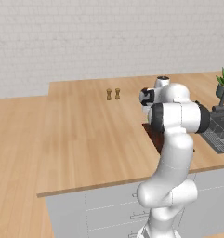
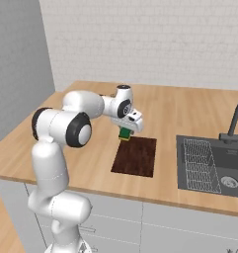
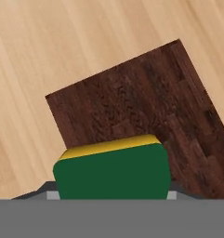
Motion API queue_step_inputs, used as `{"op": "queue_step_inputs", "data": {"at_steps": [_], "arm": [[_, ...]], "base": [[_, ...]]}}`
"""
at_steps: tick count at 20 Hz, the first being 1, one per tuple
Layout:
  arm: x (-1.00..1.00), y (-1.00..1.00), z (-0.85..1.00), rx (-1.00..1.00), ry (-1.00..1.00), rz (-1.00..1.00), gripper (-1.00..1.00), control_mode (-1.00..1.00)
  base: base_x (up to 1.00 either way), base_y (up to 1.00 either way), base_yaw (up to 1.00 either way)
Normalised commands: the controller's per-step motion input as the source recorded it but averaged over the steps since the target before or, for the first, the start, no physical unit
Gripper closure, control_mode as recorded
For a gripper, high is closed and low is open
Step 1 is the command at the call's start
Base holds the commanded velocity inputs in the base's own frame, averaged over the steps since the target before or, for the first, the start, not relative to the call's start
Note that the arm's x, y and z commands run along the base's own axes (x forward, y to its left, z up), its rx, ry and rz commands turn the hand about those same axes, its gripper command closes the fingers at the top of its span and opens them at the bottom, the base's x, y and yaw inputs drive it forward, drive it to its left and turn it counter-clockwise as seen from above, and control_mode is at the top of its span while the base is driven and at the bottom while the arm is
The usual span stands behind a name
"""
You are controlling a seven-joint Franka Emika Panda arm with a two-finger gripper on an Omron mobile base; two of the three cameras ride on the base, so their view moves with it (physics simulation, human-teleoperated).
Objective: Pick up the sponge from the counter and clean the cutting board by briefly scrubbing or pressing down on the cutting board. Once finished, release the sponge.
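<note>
The sponge [image 3: 112, 174], dark green with a yellow layer, is clamped between my gripper's [image 3: 112, 191] fingers. From the right base view, the gripper [image 2: 125, 130] holds the sponge [image 2: 124, 133] in the air just above the far left corner of the cutting board [image 2: 136, 156]. The dark reddish-brown cutting board [image 3: 141, 107] lies flat on the light wood counter [image 2: 86, 148] and spreads beyond the sponge in the hand view. In the left base view my arm hides most of the cutting board [image 1: 152, 131]. I cannot tell whether sponge and board touch.
Right of the board is a dark sink with a wire rack [image 2: 201, 165] and a black faucet [image 2: 235, 121]. Two small shakers [image 1: 113, 94] stand at the back of the counter [image 1: 85, 139]. A potted plant [image 1: 223, 81] sits far right.
</note>
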Motion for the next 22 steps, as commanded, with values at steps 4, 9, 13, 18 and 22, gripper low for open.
{"op": "queue_step_inputs", "data": {"at_steps": [4,9,13,18,22], "arm": [[0.42,0.0,-0.28,0.0,0.0,0.0,1.0,-1.0],[0.46,0.0,-0.47,0.0,0.0,0.0,1.0,-1.0],[0.34,0.0,-0.45,0.0,0.01,0.0,1.0,-1.0],[0.01,-0.09,-0.61,0.0,0.05,0.0,1.0,-1.0],[-0.02,-0.15,-0.66,0.0,0.1,0.0,1.0,-1.0]], "base": [[0.0,0.0,0.0],[0.0,0.0,0.0],[0.0,0.0,0.0],[0.0,0.0,0.0],[0.0,0.0,0.0]]}}
